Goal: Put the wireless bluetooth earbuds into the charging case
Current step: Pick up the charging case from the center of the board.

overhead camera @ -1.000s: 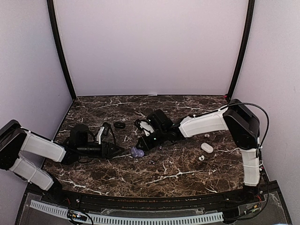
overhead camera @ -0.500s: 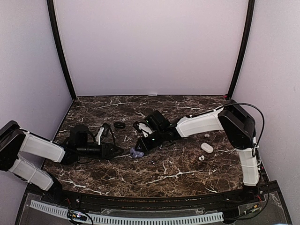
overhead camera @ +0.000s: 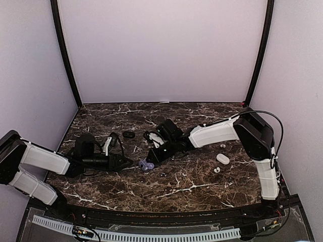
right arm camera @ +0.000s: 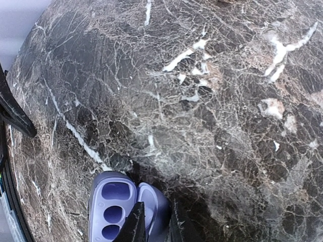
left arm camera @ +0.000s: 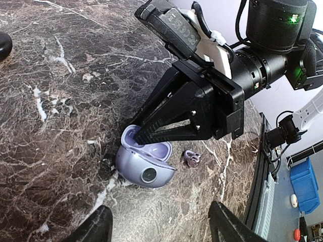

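Nudged left, charging case [overhead camera: 146, 165] lies open, wells up, lengthwise along right fingers [right arm camera: 135, 224].

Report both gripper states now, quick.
Left gripper: open, empty.
Right gripper: fingers close together at the open lavender charging case; grip cannot be told.

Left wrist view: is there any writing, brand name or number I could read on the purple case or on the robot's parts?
No text can be read in any view.
Black box above the right gripper: faint raised marks, too blurred to read.
Purple case: only a round dark spot, no letters.
Green light farther up: a lamp, not a sign.
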`<state>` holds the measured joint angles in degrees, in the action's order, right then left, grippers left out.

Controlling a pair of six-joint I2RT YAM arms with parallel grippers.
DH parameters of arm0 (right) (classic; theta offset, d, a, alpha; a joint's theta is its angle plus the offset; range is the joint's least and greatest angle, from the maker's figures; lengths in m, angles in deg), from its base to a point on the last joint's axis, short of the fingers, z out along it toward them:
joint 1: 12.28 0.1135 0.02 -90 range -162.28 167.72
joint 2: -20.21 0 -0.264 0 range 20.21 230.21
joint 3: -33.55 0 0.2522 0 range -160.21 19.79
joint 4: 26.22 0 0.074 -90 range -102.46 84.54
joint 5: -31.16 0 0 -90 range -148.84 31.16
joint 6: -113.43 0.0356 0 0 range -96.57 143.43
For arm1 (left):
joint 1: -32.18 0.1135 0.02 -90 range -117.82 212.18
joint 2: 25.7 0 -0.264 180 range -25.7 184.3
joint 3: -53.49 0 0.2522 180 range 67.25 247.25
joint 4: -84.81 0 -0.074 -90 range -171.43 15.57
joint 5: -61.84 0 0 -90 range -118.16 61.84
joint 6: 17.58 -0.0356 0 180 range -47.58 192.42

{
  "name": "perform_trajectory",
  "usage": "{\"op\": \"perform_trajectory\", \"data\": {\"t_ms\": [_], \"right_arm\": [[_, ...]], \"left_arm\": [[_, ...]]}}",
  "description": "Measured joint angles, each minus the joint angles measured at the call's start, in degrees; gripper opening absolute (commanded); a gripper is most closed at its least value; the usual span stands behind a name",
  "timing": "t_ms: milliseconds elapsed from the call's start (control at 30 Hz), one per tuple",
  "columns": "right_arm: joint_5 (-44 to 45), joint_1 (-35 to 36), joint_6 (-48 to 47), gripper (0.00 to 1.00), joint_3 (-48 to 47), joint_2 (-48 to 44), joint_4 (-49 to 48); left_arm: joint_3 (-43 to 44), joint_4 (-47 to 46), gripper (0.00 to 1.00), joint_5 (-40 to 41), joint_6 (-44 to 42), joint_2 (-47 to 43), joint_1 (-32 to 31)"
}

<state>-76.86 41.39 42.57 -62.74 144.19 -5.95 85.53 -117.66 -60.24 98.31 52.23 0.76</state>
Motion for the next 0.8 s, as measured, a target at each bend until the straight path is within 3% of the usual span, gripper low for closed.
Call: {"op": "perform_trajectory", "data": {"t_ms": [200,467,800], "right_arm": [[0.0,0.0,-0.2,0.15,1.6,-1.4,-0.5],[-0.2,0.0,-1.7,0.13,5.1,-6.9,-2.7],[-1.5,0.0,-3.4,0.12,6.8,-10.2,-5.3]], "left_arm": [[0.0,0.3,0.69,0.1,0.0,-0.7,0.0],[-1.0,0.3,0.84,0.0,-0.3,-3.3,0.0],[-1.9,0.0,0.84,-0.5,-2.0,-6.3,0.0]]}}
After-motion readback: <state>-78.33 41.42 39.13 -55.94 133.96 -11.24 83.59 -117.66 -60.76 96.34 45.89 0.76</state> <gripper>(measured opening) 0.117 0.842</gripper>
